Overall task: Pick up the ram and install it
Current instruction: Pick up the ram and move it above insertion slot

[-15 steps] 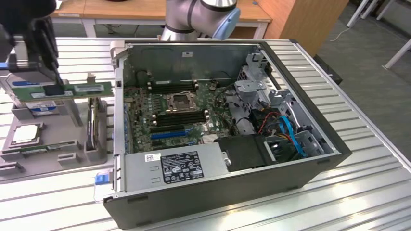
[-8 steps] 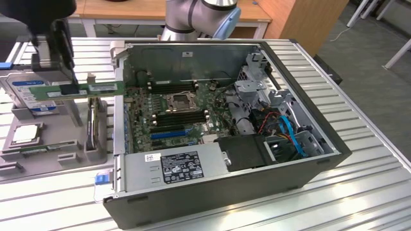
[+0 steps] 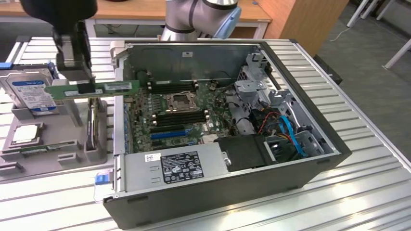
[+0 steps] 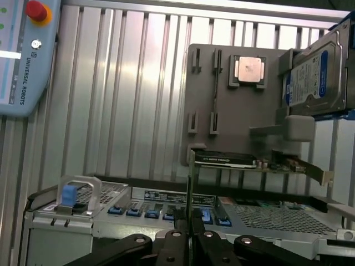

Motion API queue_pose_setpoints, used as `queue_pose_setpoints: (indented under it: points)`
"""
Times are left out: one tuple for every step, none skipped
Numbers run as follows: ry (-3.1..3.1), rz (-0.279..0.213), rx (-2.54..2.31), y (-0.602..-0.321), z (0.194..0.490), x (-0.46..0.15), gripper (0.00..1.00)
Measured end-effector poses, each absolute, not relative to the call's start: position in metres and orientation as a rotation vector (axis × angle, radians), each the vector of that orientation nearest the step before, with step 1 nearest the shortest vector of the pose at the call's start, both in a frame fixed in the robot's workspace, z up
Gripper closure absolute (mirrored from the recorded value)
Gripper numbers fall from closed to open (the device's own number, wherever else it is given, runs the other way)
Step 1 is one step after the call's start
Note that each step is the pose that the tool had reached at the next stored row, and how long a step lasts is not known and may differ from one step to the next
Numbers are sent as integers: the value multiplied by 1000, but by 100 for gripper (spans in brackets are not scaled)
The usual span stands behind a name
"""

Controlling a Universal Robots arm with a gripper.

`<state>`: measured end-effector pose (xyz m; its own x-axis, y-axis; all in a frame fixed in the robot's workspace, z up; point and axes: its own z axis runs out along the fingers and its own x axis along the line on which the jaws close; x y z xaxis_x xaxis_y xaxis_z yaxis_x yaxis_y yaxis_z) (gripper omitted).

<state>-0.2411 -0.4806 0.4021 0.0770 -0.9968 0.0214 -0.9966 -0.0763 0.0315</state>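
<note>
arm (image 3: 192,14): grey joint with blue cap, top centre of the exterior view | gripper (image 3: 82,89): upper left of the exterior view, dark body pointing straight down | jaws: nearly together, clamped on the ram (image 3: 115,86), which lies level | wrist view: black fingers (image 4: 180,221) pinch the ram edge-on

On slatted table (image 3: 359,192): parts tray (image 3: 70,144) at exterior view's left, hard drive (image 3: 29,94) and CPU (image 3: 26,134) on it; computer case (image 3: 257,187) just right; ram (image 3: 115,87) clamped in gripper (image 3: 82,89) above tray.

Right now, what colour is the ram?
The ram is green with a white label; clearest in the exterior view.
</note>
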Motion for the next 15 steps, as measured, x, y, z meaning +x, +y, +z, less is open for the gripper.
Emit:
queue_pose_setpoints:
  points:
    - [-2109, -9, 2277, -481, 402, -238, 87]
    - [-2109, -9, 2278, -481, 402, -235, 87]
    - [-2109, -9, 2278, -481, 402, -232, 87]
    - [-2109, -9, 2278, -481, 402, -229, 87]
    - [-2108, -9, 2278, -481, 402, -226, 87]
    - [-2108, -9, 2278, -481, 402, -223, 87]
    - [-2108, -9, 2278, -481, 402, -220, 87]
    - [-2108, -9, 2278, -481, 402, -217, 87]
    - [-2108, -9, 2278, -481, 402, -213, 87]
    - [-2108, -9, 2279, -481, 402, -210, 87]
    - [-2108, -9, 2278, -481, 402, -207, 87]
    - [-2108, -9, 2279, -481, 402, -203, 87]
    - [-2107, -9, 2279, -481, 402, -200, 87]
    - [-2107, -9, 2279, -481, 402, -197, 87]
    - [-2107, -9, 2279, -481, 402, -193, 87]
